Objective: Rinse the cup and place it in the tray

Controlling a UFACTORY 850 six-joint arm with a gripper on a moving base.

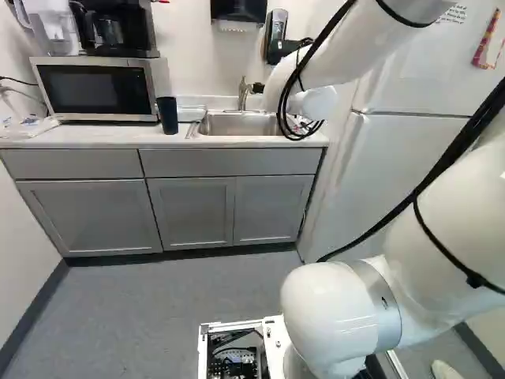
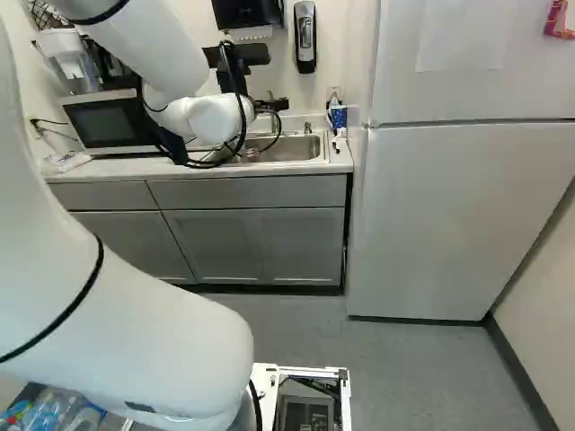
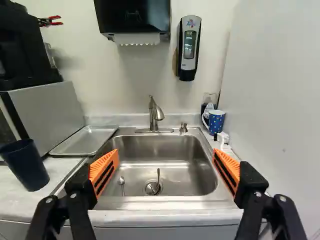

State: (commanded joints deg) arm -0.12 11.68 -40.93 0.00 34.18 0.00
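Note:
A dark blue cup (image 3: 24, 164) stands upright on the counter left of the sink, outside my fingers; the left base view shows the same cup (image 1: 167, 115) beside the microwave. Between cup and faucet, a shallow metal tray (image 3: 84, 140) lies bare at the sink's left edge. My gripper (image 2: 271, 105) is partly hidden by the wrist in the right base view, near the sink. In the wrist view the gripper (image 3: 166, 172) is wide open before the sink (image 3: 160, 205), holding nothing. The faucet (image 3: 154, 115) rises behind the basin. A blue dotted mug (image 3: 215, 122) stands behind the sink's right corner.
Spoon-like utensils (image 3: 122, 185) lie in the basin. A brush (image 3: 224, 139) is near the mug. The microwave (image 1: 96, 88) stands left of the cup, the refrigerator (image 2: 440, 215) right of the counter. A towel dispenser (image 3: 133, 17) and soap dispenser (image 3: 189, 47) hang above.

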